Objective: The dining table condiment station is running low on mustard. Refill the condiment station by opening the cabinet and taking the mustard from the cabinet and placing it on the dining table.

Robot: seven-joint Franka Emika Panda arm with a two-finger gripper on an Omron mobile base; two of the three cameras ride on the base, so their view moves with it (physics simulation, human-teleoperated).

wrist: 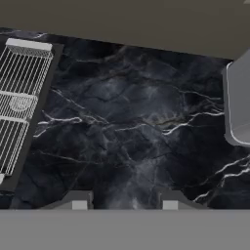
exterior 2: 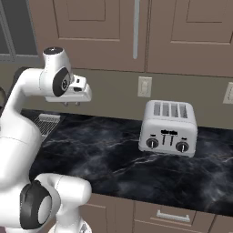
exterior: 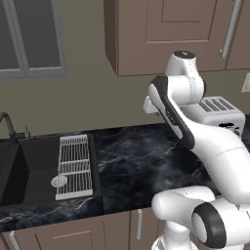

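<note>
The brown wall cabinet (exterior: pixel 161 34) hangs above the counter with its door shut; its long silver bar handle (exterior 2: pixel 135 29) runs down the door edge. The mustard is hidden and the dining table is out of view. My gripper (exterior 2: pixel 72 103) points down at the black marble counter (exterior 2: pixel 109 154), well below the cabinet (exterior 2: pixel 86 32) and left of its handle. Seen from the hand, the gripper (wrist: pixel 124 202) has its two fingertips apart with nothing between them, only bare counter underneath.
A silver toaster (exterior 2: pixel 168 127) stands against the wall on the right, also visible as the toaster (wrist: pixel 239 107) at the hand view's edge. A sink (exterior: pixel 29 166) with a white wire rack (exterior: pixel 74 166) lies to the left. Base cabinets run below the counter edge.
</note>
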